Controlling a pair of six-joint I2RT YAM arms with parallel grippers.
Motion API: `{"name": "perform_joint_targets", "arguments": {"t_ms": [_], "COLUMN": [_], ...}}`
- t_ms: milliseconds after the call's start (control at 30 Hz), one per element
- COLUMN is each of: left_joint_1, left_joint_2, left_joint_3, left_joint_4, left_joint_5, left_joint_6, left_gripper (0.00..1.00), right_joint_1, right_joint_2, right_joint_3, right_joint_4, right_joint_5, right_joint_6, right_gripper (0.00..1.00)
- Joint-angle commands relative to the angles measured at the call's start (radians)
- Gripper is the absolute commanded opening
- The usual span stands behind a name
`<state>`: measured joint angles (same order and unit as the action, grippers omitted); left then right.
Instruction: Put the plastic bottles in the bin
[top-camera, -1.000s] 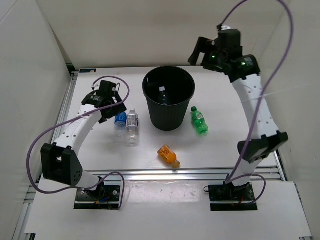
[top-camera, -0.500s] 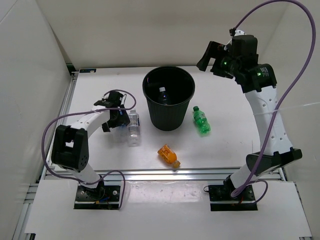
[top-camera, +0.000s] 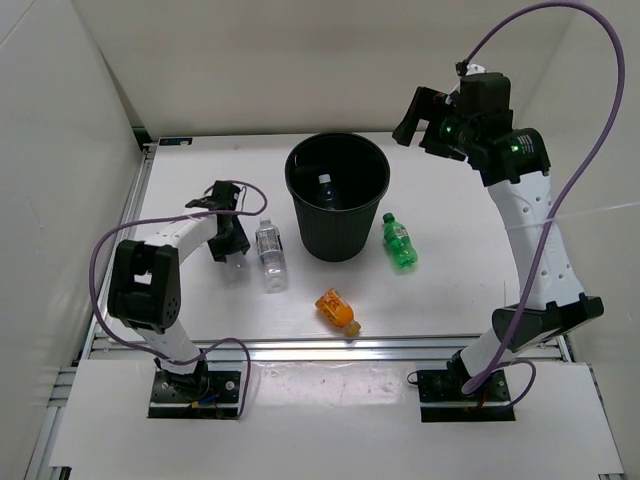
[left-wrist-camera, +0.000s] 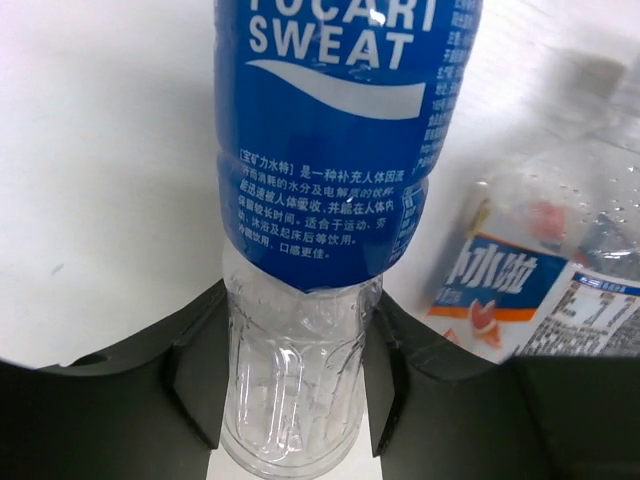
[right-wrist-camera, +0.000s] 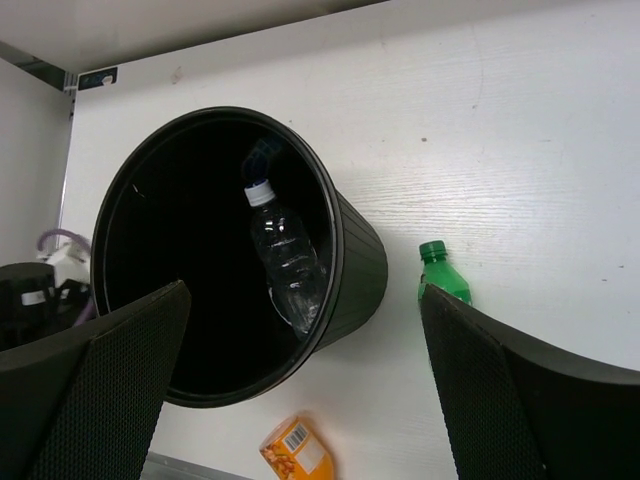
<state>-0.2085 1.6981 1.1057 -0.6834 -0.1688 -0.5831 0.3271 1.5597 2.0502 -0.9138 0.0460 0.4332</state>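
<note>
My left hand (left-wrist-camera: 292, 370) pinches the blue-labelled bottle (left-wrist-camera: 335, 150) by its clear part, so I can lift it off the tabletop (top-camera: 450, 270). It is left of the bin (top-camera: 337, 232), just beside a clear bottle (top-camera: 270, 258). A third bottle (right-wrist-camera: 285, 265) is in the bin already. My right hand (top-camera: 418, 122) is spread wide, up high to the right of the bin, I think to keep out of the way. The green bottle (top-camera: 399, 241) and orange bottle (top-camera: 337, 310) wait on the tabletop.

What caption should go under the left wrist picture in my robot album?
Left gripper pinches the clear end of a blue-labelled Pocari Sweat bottle, another clear bottle lying beside it.
</note>
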Motion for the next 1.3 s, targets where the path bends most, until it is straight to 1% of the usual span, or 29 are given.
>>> {"name": "perform_joint_targets", "arguments": {"t_ms": [0,33,67,100,133,167,200,267,300,367,400,433,467,533,567,600,667,700,733,767,800,900,967,1000,1067,1100,1133,1233,1267], "left_joint_1": [0.023,0.023,0.023,0.023,0.023,0.023,0.023,0.005,0.004,-0.038,-0.052,-0.089,-0.112,-0.159,-0.202,-0.222,-0.273,-0.288,-0.301,-0.311,-0.312,-0.284,-0.253,-0.224,-0.203,-0.194,-0.177,-0.138,-0.129], "left_joint_2": [-0.123,-0.141,-0.173,-0.189,-0.204,-0.228,-0.229,-0.241,-0.241,-0.227,-0.191,-0.166,-0.108,-0.045,-0.014,0.042,0.087,0.119,0.120,0.120,0.120,0.071,0.014,-0.006,-0.076,-0.103,-0.159,-0.263,-0.285], "left_joint_3": [0.087,0.167,0.216,0.268,0.323,0.432,0.488,0.615,0.649,0.749,0.784,0.821,0.895,0.962,1.014,1.031,1.045,1.045,1.045,1.030,1.020,1.020,1.020,0.999,0.950,0.916,0.828,0.641,0.600], "left_joint_4": [-0.085,-0.120,-0.187,-0.214,-0.231,-0.231,-0.231,-0.196,-0.176,-0.130,-0.120,-0.120,-0.120,-0.120,-0.120,-0.120,-0.142,-0.189,-0.202,-0.212,-0.228,-0.249,-0.249,-0.261,-0.262,-0.262,-0.262,-0.242,-0.242], "left_joint_5": [-0.056,-0.076,-0.093,-0.107,-0.116,-0.117,-0.104,-0.045,-0.017,0.092,0.133,0.206,0.236,0.293,0.357,0.391,0.440,0.427,0.427,0.404,0.388,0.315,0.295,0.264,0.221,0.175,0.160,0.137,0.123], "left_joint_6": [-0.070,-0.093,-0.134,-0.152,-0.161,-0.161,-0.161,-0.152,-0.130,-0.110,-0.100,-0.081,-0.069,-0.026,-0.012,0.000,0.020,0.031,0.041,0.042,0.042,0.042,0.042,0.042,0.032,0.032,0.017,-0.018,-0.029], "left_gripper": [0.39,0.39,0.39,0.39,0.39,0.40,0.40,0.40,0.40,0.41,0.41,0.41,0.41,0.41,0.41,0.43,0.56,0.65,0.82,0.87,1.00,1.00,1.00,1.00,1.00,1.00,1.00,1.00,1.00], "right_joint_1": [-0.002,-0.002,-0.002,-0.002,-0.002,-0.011,-0.011,-0.057,-0.074,-0.126,-0.141,-0.169,-0.181,-0.209,-0.209,-0.224,-0.238,-0.252,-0.263,-0.263,-0.263,-0.263,-0.263,-0.263,-0.251,-0.241,-0.225,-0.185,-0.175], "right_joint_2": [-0.012,-0.012,-0.012,-0.012,-0.012,-0.012,-0.012,-0.003,0.013,0.030,0.042,0.042,0.042,0.042,0.042,0.042,0.042,0.042,0.042,0.042,0.042,0.042,0.042,0.042,0.057,0.074,0.100,0.161,0.178], "right_joint_3": [-0.010,-0.010,-0.019,-0.030,-0.030,-0.045,-0.064,-0.073,-0.082,-0.082,-0.082,-0.096,-0.107,-0.130,-0.151,-0.163,-0.189,-0.214,-0.228,-0.242,-0.255,-0.324,-0.369,-0.421,-0.467,-0.507,-0.524,-0.570,-0.570], "right_joint_4": [0.020,0.020,0.020,0.010,0.010,0.000,-0.014,-0.040,-0.068,-0.091,-0.100,-0.109,-0.109,-0.109,-0.109,-0.109,-0.109,-0.109,-0.109,-0.109,-0.109,-0.109,-0.093,-0.082,-0.054,-0.043,-0.043,-0.002,0.007], "right_joint_5": [0.017,0.017,0.031,0.031,0.049,0.058,0.058,0.042,0.023,-0.032,-0.049,-0.066,-0.078,-0.089,-0.089,-0.098,-0.107,-0.119,-0.129,-0.129,-0.141,-0.141,-0.150,-0.164,-0.164,-0.153,-0.129,-0.103,-0.103], "right_joint_6": [-0.017,-0.017,-0.017,-0.008,-0.008,0.005,0.033,0.074,0.113,0.148,0.163,0.185,0.185,0.199,0.208,0.208,0.208,0.217,0.217,0.217,0.207,0.196,0.164,0.153,0.127,0.098,0.085,0.046,0.045], "right_gripper": [1.00,1.00,1.00,1.00,1.00,1.00,1.00,1.00,1.00,1.00,1.00,1.00,1.00,1.00,1.00,1.00,1.00,1.00,1.00,1.00,1.00,1.00,1.00,1.00,1.00,1.00,1.00,1.00,1.00]}}
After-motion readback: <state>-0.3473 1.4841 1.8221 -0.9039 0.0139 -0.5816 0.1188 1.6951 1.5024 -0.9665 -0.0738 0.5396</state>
